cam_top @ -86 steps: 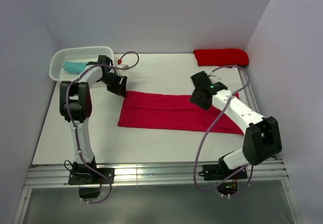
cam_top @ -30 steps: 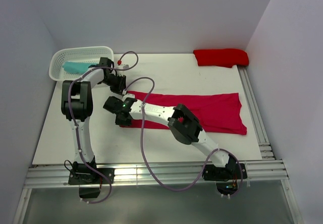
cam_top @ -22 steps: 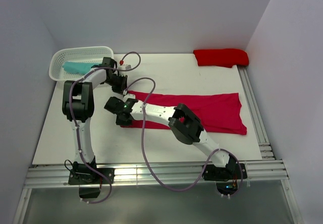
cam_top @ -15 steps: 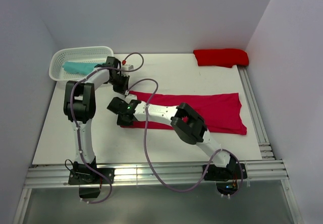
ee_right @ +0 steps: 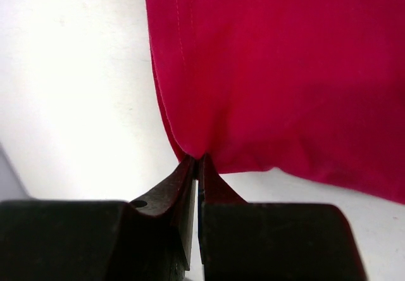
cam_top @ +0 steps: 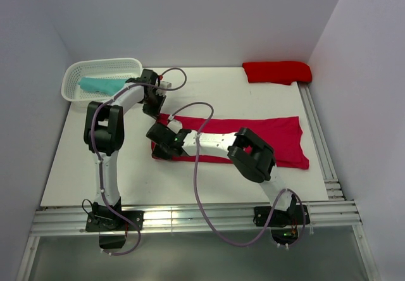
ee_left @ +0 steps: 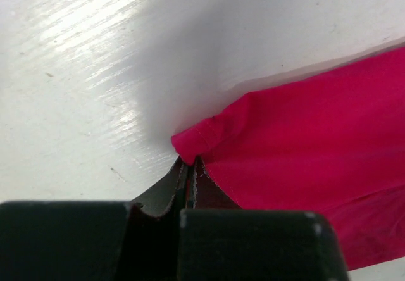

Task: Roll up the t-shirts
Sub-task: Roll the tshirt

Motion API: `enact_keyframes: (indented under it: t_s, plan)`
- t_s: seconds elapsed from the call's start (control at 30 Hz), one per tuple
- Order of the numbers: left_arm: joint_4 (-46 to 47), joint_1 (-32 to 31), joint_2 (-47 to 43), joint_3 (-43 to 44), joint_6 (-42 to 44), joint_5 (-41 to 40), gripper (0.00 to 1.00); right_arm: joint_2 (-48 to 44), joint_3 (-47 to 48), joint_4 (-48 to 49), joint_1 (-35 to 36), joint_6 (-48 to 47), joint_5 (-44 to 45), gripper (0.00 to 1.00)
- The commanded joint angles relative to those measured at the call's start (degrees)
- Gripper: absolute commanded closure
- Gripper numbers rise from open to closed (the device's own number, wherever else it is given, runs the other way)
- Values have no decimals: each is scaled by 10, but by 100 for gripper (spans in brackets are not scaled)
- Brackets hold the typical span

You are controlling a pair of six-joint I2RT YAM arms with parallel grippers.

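Note:
A raspberry-crimson t-shirt [cam_top: 266, 138] lies folded into a long strip across the table. My left gripper [cam_top: 155, 112] is shut on its far left corner; in the left wrist view the pinched hem [ee_left: 205, 129] rises out of the closed left gripper [ee_left: 190, 162]. My right gripper [cam_top: 160, 149] reaches across and is shut on the near left corner; in the right wrist view the cloth [ee_right: 285, 72] bunches into the closed right gripper [ee_right: 199, 159]. A scarlet t-shirt [cam_top: 276, 72] lies bundled at the back right. A teal t-shirt [cam_top: 98, 85] sits in the basket.
A white lattice basket [cam_top: 104, 62] stands at the back left corner, just behind my left arm. Grey walls close in the table [cam_top: 95, 161] on three sides. A metal rail [cam_top: 319, 142] runs along the right edge.
Both grippers have closed on the crimson shirt's left corners. The right wrist has shifted far to the left, and the right arm's elbow has swung left.

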Motion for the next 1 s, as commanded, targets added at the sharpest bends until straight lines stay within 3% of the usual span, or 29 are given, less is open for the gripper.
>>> enact_keyframes:
  t_s: [0.0, 0.5, 0.97]
  plan:
    - [-4, -3, -2, 30, -2, -48, 100, -53, -33, 56, -3, 29, -3, 99]
    - [-25, -36, 7, 64, -4, -94, 97, -94, -133, 114, -6, 78, 5, 100]
    - [-49, -77, 25, 101, 5, -145, 93, -130, -238, 238, -22, 119, -14, 100]
